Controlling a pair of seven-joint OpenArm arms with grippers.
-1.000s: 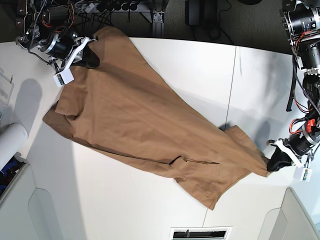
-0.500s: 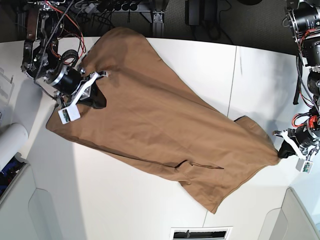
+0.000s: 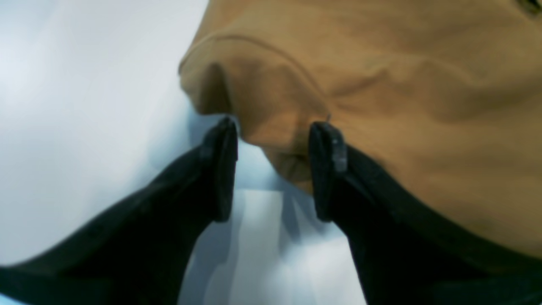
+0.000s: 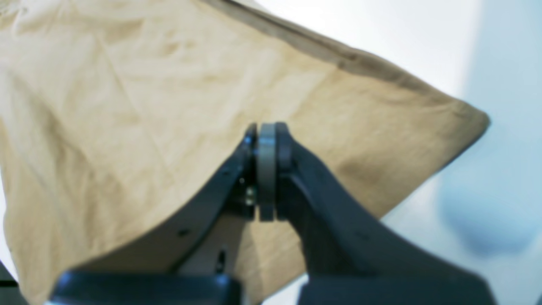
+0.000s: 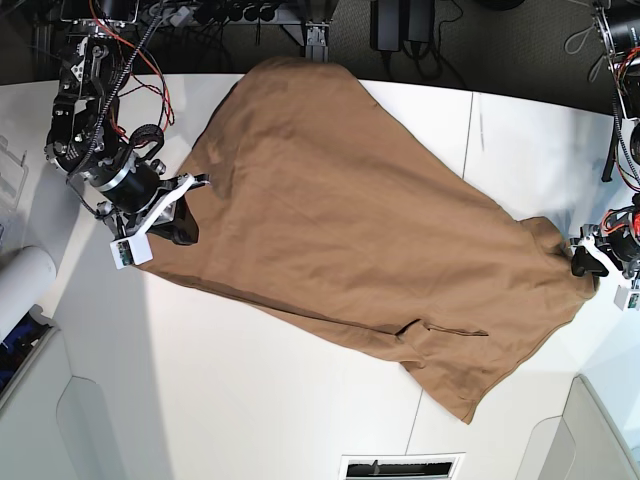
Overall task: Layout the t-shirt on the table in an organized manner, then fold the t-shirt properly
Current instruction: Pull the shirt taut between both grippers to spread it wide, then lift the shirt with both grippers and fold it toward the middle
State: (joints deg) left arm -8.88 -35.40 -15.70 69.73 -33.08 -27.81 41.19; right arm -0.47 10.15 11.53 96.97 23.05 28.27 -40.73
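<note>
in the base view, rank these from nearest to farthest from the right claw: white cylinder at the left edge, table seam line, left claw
1. White cylinder: just below and left of the right claw, at the picture's left edge.
2. Table seam line: across the t-shirt, right of centre.
3. Left claw: far right edge, at the shirt's corner.

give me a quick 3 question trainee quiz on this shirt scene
1. True or false: the left pincer is clamped shut on the t-shirt.
2. Which pincer has its jaws closed? A) left B) right
3. Fill in: the t-shirt lies spread on the white ____.

Key: 1 false, its jaws stand apart around a cloth corner; 2 B; 3 table.
</note>
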